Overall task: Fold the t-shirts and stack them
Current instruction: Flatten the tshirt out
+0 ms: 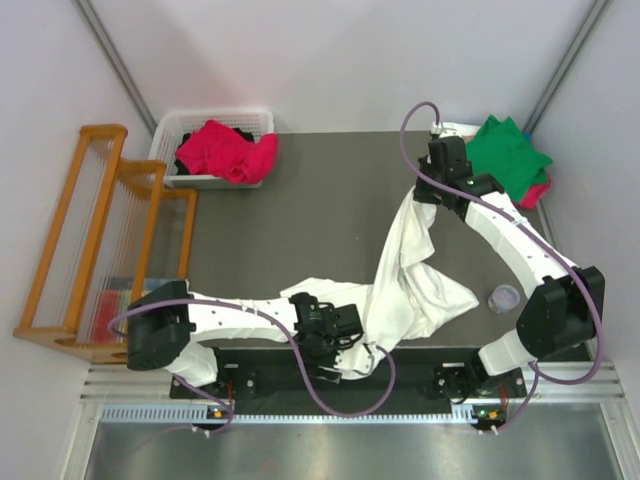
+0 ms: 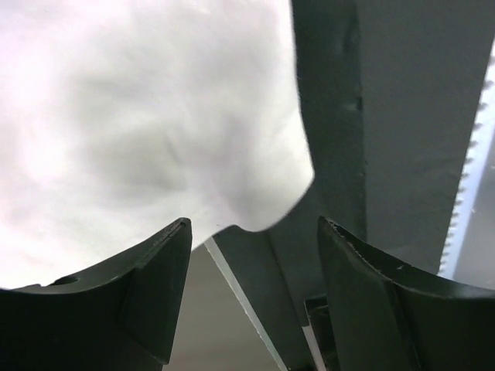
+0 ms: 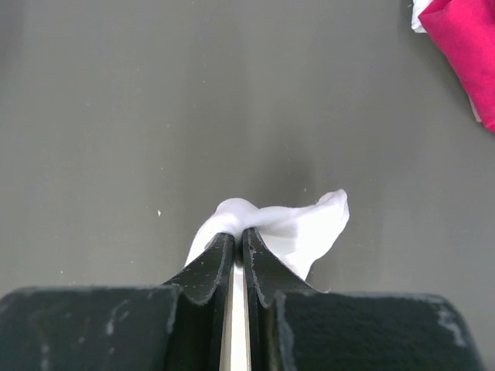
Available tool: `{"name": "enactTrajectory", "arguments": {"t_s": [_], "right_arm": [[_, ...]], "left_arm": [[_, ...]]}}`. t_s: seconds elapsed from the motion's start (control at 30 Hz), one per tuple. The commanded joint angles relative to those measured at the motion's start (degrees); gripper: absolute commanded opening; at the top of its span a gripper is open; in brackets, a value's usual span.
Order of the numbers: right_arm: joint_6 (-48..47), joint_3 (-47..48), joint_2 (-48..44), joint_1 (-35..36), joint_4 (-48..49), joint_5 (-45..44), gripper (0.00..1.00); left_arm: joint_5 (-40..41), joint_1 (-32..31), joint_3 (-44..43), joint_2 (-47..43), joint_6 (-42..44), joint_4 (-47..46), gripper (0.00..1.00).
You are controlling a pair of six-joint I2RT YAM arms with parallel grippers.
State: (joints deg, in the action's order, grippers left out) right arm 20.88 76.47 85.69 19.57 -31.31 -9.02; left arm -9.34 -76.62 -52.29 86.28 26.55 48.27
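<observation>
On the dark table [image 1: 300, 215] the large white t-shirt [image 1: 412, 285] lies rumpled in a long strip from the near edge up towards the far right, where a green t-shirt [image 1: 510, 150] sits at the corner. A crimson-pink t-shirt [image 1: 225, 150] fills the white basket [image 1: 165, 135] at far left. The right gripper [image 3: 238, 236] is pressed together, pinching a small fold at the white shirt's far end, while the left gripper [image 2: 255, 226] stands spread with nothing between its jaws, the shirt's near edge just beyond its fingertips.
</observation>
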Motion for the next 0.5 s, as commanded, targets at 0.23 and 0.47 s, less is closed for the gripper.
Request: {"name": "enactTrajectory", "arguments": {"t_s": [0.23,0.47], "right_arm": [[0.83,-1.58,-1.93,-0.85,3.8,1.72,0.0],[0.65,-2.02,-2.28,-0.85,4.06,1.9,0.0]], "left_arm": [[1.0,0.86,-1.5,3.01,-0.62,-6.78,0.69],[0.29,1.38,-1.67,3.98,-0.62,-8.01,0.6]]}}
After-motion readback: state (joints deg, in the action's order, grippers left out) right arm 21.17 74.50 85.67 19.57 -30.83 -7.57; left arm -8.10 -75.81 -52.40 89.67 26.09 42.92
